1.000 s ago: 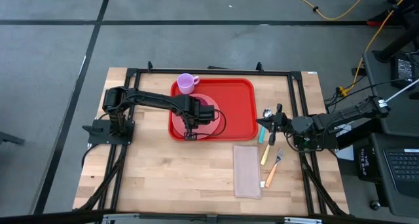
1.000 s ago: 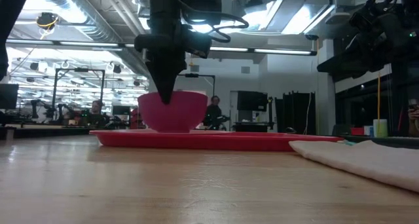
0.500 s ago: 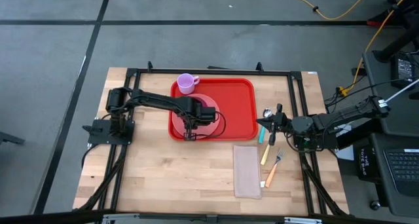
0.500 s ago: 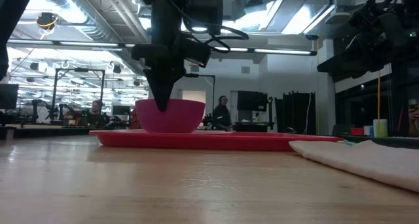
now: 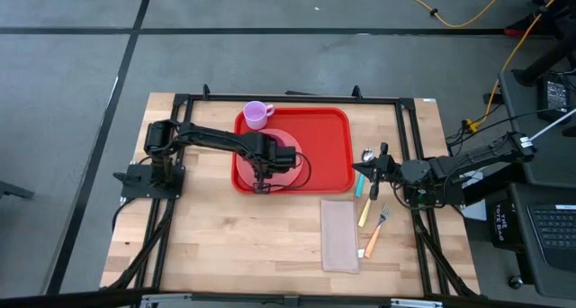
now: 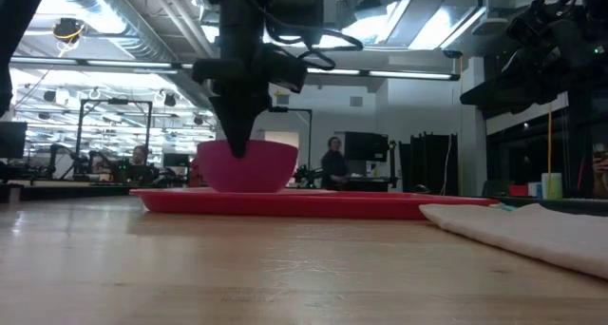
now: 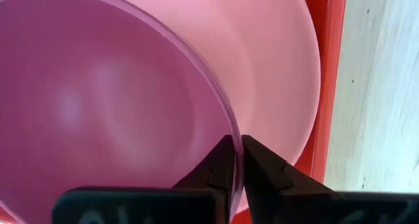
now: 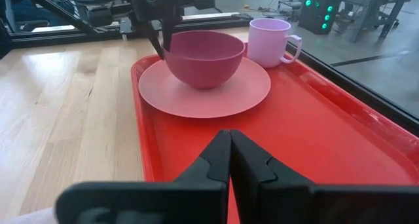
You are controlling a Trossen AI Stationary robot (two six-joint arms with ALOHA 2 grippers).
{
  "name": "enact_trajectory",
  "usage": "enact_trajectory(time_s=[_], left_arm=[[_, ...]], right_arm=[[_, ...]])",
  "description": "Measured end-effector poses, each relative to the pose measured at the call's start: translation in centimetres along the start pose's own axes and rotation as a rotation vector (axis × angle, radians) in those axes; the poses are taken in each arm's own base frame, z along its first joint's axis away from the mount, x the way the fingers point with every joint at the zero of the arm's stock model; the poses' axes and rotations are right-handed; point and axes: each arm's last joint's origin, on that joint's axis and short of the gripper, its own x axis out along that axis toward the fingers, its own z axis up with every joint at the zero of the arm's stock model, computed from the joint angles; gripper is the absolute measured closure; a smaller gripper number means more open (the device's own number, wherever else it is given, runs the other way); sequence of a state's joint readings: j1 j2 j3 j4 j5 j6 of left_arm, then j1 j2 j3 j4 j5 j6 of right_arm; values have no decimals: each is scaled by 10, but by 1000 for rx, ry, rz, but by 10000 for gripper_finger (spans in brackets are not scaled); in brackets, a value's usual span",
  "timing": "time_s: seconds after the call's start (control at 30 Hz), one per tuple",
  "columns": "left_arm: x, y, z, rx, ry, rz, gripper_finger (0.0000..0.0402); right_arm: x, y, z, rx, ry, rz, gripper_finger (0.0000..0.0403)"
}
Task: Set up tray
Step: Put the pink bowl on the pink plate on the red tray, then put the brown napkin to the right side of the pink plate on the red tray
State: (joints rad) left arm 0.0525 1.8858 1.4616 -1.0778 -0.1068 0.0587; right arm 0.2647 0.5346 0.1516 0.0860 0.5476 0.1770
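Wooden table (image 5: 225,236), tray (image 5: 324,150) under left claw (image 5: 261,187)

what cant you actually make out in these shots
- High view: the dark pink plastic bowl on the round salmon-pink plate is covered by the left tool.
- Low view: the lilac plastic mug and the plate are out of sight behind the bowl and the rim of the large bright red rectangular plastic tray.
- Left wrist view: the bowl's far side is cut off by the picture edge.
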Motion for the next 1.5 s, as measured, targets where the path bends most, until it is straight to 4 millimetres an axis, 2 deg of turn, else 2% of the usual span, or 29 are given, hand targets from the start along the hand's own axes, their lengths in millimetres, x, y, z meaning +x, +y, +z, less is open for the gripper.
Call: enact_trajectory(time_s=[0.17, 0.93, 1.17, 1.5], left_arm=[[0, 1, 6, 0, -58, 7, 382], [0, 0, 3, -23, -29, -11, 370], [-1, 0, 3, -46, -28, -2, 345], [-1, 0, 1, -47, -8, -4, 279]], right_arm=[[0, 0, 0, 1, 0, 0, 393], [0, 0, 0, 0, 0, 0, 393], [0, 0, 0, 1, 0, 0, 393], [0, 0, 0, 1, 0, 1, 393]])
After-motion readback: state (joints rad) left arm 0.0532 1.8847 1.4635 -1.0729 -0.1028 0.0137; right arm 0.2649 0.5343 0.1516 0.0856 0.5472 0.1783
